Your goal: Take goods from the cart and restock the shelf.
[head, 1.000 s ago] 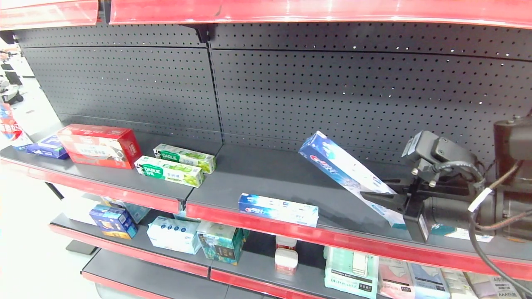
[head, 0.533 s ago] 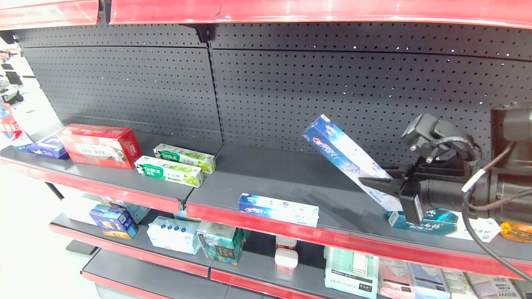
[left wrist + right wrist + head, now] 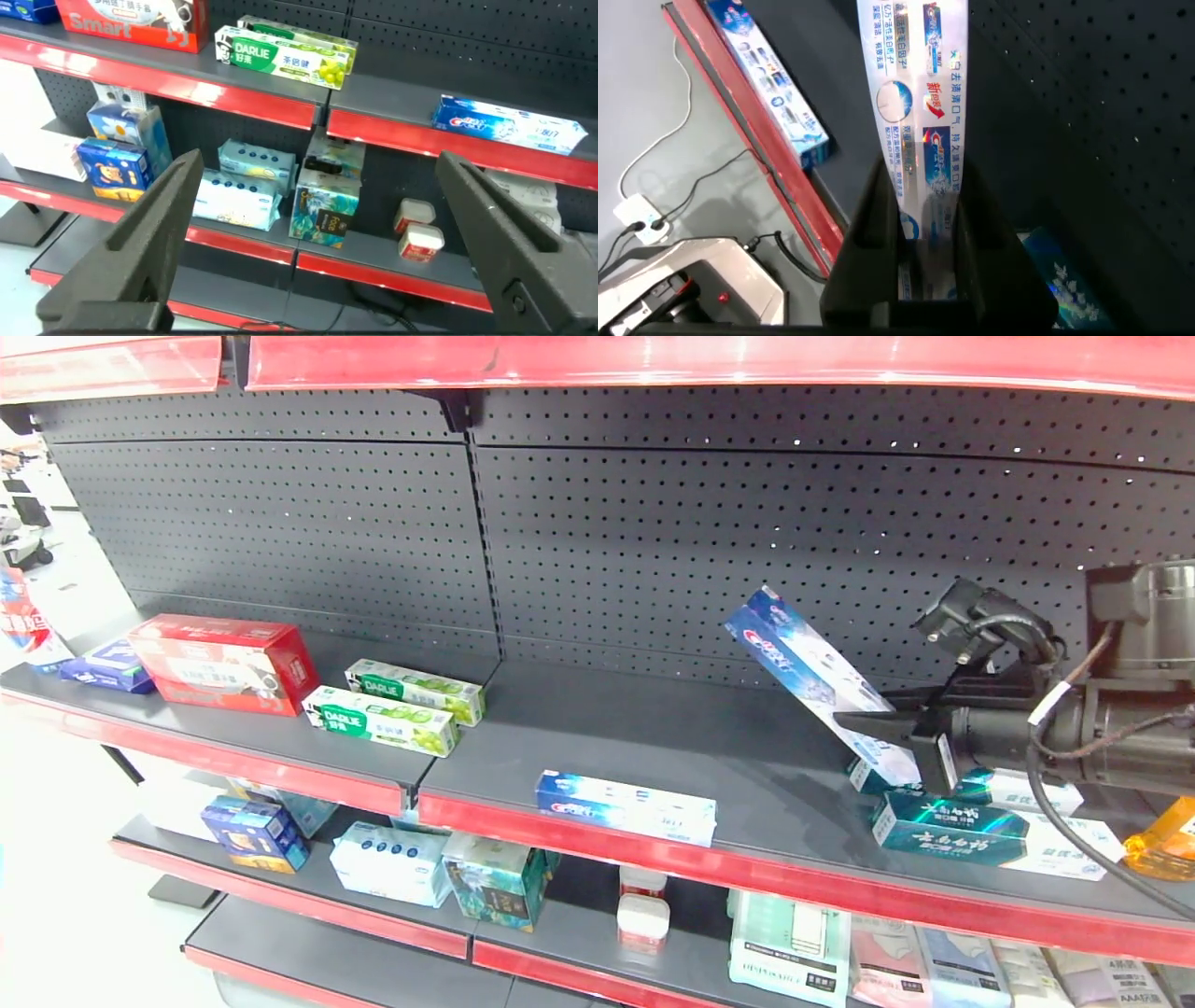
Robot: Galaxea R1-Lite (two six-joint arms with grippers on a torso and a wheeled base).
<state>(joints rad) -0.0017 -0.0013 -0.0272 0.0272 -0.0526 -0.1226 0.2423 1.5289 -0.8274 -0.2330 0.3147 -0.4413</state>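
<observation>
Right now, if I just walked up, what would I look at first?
Most likely the blue toothpaste box, held tilted in the air by the right pincer above the right part of the dark shelf. Next comes the big red box lying at the shelf's left end, with two green toothpaste boxes beside it.

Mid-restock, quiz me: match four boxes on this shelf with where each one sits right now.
Things:
1. red box
2. green toothpaste boxes
3. tilted blue box
4. teal box

Places:
A. clamped in the right gripper
B. lying flat at the right end of the shelf
C. left part, beside a small dark blue box
D. side by side, just left of the shelf joint

Pairs: 1-C, 2-D, 3-A, 4-B
</observation>
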